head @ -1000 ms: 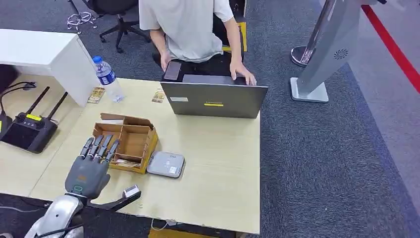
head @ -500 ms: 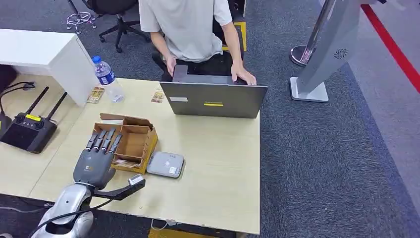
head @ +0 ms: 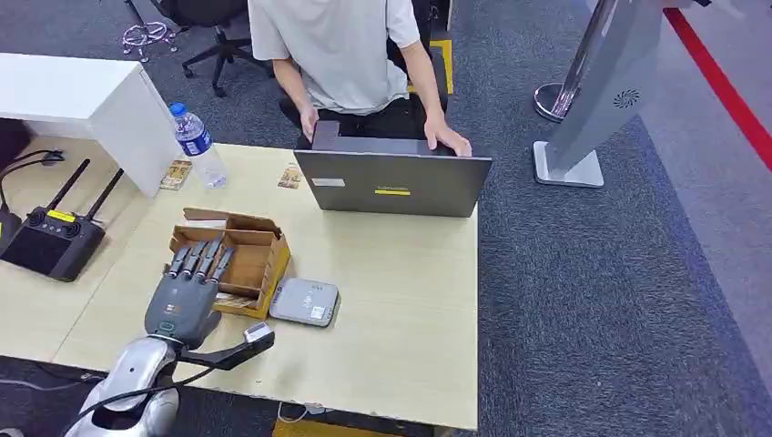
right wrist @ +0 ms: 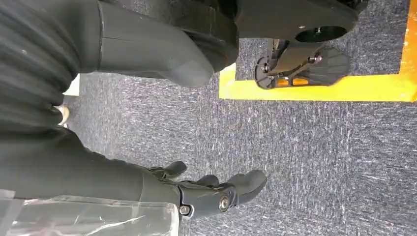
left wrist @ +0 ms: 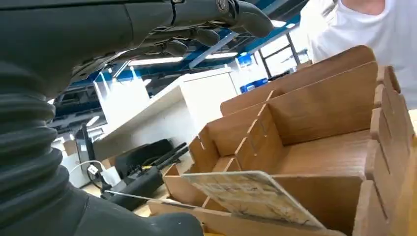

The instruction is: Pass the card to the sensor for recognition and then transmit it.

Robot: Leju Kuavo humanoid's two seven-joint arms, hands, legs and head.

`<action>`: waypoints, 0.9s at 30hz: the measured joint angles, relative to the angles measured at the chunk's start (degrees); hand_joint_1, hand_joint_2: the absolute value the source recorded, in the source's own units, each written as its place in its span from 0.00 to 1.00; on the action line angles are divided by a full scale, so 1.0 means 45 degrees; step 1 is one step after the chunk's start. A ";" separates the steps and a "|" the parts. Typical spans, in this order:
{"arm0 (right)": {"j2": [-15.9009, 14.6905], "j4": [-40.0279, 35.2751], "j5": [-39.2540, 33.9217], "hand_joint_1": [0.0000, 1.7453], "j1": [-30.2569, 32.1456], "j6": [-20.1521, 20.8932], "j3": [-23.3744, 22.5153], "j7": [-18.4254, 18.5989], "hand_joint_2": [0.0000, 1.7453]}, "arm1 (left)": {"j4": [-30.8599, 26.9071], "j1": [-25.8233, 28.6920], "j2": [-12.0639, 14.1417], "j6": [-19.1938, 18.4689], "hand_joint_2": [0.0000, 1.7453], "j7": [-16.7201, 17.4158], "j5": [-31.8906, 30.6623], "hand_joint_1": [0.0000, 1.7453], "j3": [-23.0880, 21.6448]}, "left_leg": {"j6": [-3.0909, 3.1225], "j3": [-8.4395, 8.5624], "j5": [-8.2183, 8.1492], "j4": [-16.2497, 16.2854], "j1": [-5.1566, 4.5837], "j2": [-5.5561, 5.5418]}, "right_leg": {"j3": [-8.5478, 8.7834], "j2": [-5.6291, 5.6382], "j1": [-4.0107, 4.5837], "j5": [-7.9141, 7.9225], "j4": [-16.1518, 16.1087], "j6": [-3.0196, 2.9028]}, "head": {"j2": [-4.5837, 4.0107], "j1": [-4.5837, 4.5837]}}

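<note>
A brown cardboard box (head: 238, 259) with dividers stands near the table's front left. A patterned card (head: 233, 299) leans in its nearest slot, and the left wrist view shows the card (left wrist: 252, 196) up close, tilted against the front wall of the box (left wrist: 319, 108). My left hand (head: 186, 293) hovers over the box's near left corner, fingers (head: 202, 259) stretched out above the compartments and holding nothing; the wrist view has those fingers (left wrist: 216, 19) well above the card. A flat grey sensor (head: 305, 302) lies just right of the box. My right hand (right wrist: 128, 184) hangs loose over carpet, empty.
A person sits behind an upright grey laptop (head: 393, 183) at the table's far edge, with hands at it. A water bottle (head: 197, 143) and small cards stand at the far left. A black remote controller (head: 53, 239) lies on the left table. A grey floor stand (head: 592, 109) is at the right.
My left hand has moved forward and to the right, so its fingers now reach over the box. The person's hand with the phone has drawn in behind the laptop.
</note>
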 joint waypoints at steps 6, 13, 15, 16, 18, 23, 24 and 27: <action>0.0000 0.0000 0.0117 0.00 0.0001 0.0029 0.0068 0.0000 1.00 | 0.0015 -0.0086 -0.0107 0.0195 1.00 -0.0195 -0.0005 0.00 -0.0248 | 0.0000 0.0001 0.0000 0.0001 -0.0001 0.0003 | -0.0001 0.0003 0.0000 0.0000 0.0000 0.0000 | 0.0000 0.0000; 0.0000 0.0000 0.0175 0.00 0.0001 0.0029 0.0156 0.0000 1.00 | 0.0126 -0.0121 -0.0175 0.0214 1.00 -0.0200 -0.0010 0.00 -0.0394 | 0.0000 0.0000 0.0000 0.0001 0.0000 0.0002 | -0.0002 0.0004 0.0000 0.0000 0.0000 0.0000 | 0.0000 0.0000; 0.0000 0.0000 0.0175 0.00 0.0001 0.0029 0.0165 0.0000 1.00 | 0.0131 -0.0121 -0.0189 0.0209 1.00 -0.0209 -0.0005 0.00 -0.0408 | 0.0000 0.0000 0.0000 0.0001 0.0000 0.0003 | -0.0002 0.0004 0.0000 0.0000 0.0000 0.0000 | 0.0000 0.0000; 0.0000 -0.0005 0.0175 0.00 0.0001 0.0029 0.0165 0.0000 1.00 | 0.0141 -0.0122 -0.0199 0.0194 1.00 -0.0209 0.0000 0.00 -0.0408 | 0.0000 0.0000 0.0000 0.0001 0.0000 0.0003 | -0.0002 0.0004 0.0000 0.0000 0.0000 0.0000 | 0.0000 0.0000; 0.0000 -0.0005 0.0175 0.00 0.0001 0.0029 0.0165 0.0005 1.00 | 0.0175 -0.0129 -0.0214 0.0131 1.00 -0.0200 0.0034 0.00 -0.0408 | 0.0000 0.0000 0.0000 0.0001 0.0000 0.0003 | -0.0002 0.0004 0.0000 0.0000 0.0000 0.0000 | 0.0000 0.0000; 0.0000 -0.0015 0.0175 0.00 -0.0001 0.0039 0.0165 0.0039 1.00 | 0.0335 -0.0246 -0.0214 -0.0073 1.00 0.0082 -0.0083 0.00 -0.0413 | 0.0000 0.0000 0.0000 0.0001 0.0000 0.0002 | -0.0001 0.0003 0.0000 0.0000 0.0000 0.0000 | 0.0000 0.0000; 0.0000 -0.0015 0.0175 0.00 0.0000 0.0053 0.0165 0.0039 1.00 | 0.0379 -0.0280 -0.0214 -0.0107 1.00 0.0087 -0.0083 0.00 -0.0413 | 0.0000 0.0000 0.0000 0.0001 0.0000 0.0002 | -0.0001 0.0003 0.0000 0.0000 0.0000 0.0000 | 0.0000 0.0000; 0.0000 -0.0015 0.0180 0.00 0.0001 0.0053 0.0170 0.0058 1.00 | 0.0500 -0.0347 -0.0218 -0.0160 1.00 0.0097 -0.0083 0.00 -0.0418 | 0.0000 0.0001 0.0000 0.0001 0.0000 0.0004 | -0.0001 0.0005 0.0000 0.0001 0.0000 -0.0001 | 0.0000 0.0000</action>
